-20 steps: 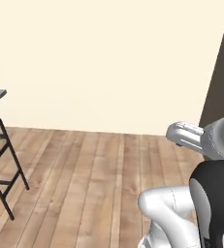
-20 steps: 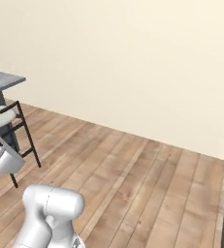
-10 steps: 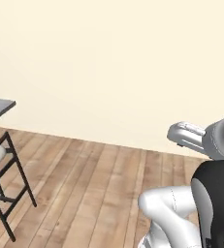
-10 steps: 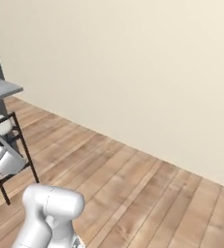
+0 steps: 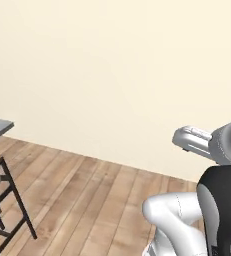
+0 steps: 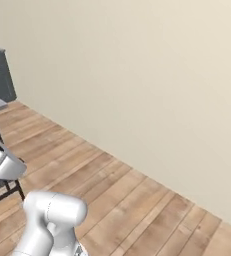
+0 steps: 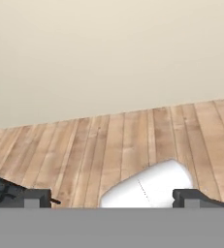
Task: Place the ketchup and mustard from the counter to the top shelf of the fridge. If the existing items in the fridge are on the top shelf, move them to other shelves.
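Claw spread wide, holding nothing, one black chair, wooden floor

The arm is glossy white, built of rounded, tube-like segments, with a broad black band at the joint at four o'clock in the left base view. A pale grey, flatter link juts beside it. The end effector shows two small, dark, blocky fingertips.
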